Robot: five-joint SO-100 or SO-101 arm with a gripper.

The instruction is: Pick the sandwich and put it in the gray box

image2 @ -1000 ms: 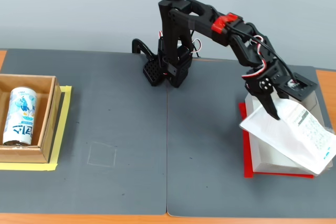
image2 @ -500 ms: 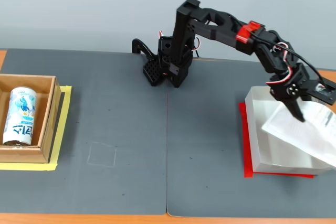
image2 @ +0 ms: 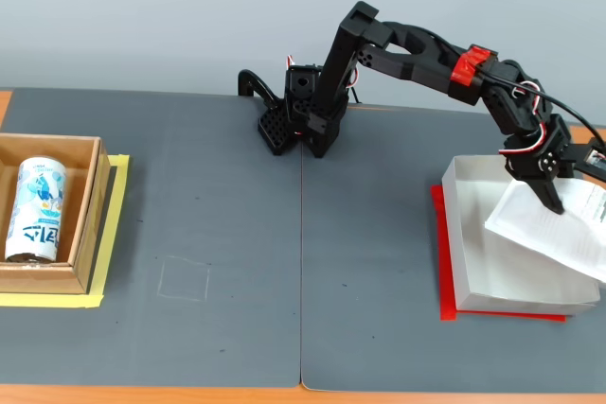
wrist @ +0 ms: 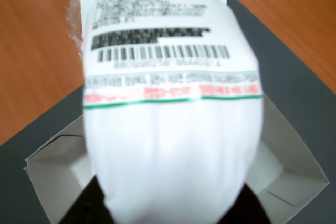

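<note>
The sandwich (wrist: 168, 103) is a white pack with a printed label and barcode; it fills the middle of the wrist view. My gripper (image2: 557, 203) is shut on it, with black fingers (wrist: 86, 203) showing at the pack's bottom corners. In the fixed view the sandwich (image2: 554, 232) hangs tilted over the right part of the gray box (image2: 469, 262), a pale shallow open tray at the right of the mat. The gray box's walls (wrist: 50, 174) show on both sides below the pack in the wrist view. I cannot tell whether the pack touches the box.
A brown box (image2: 90, 219) holding a white-blue drink can (image2: 36, 208) stands at the left on yellow tape. The arm's base (image2: 303, 125) is at the mat's back middle. Red tape (image2: 440, 253) edges the gray box. The wooden table (wrist: 37, 61) shows beyond the mat.
</note>
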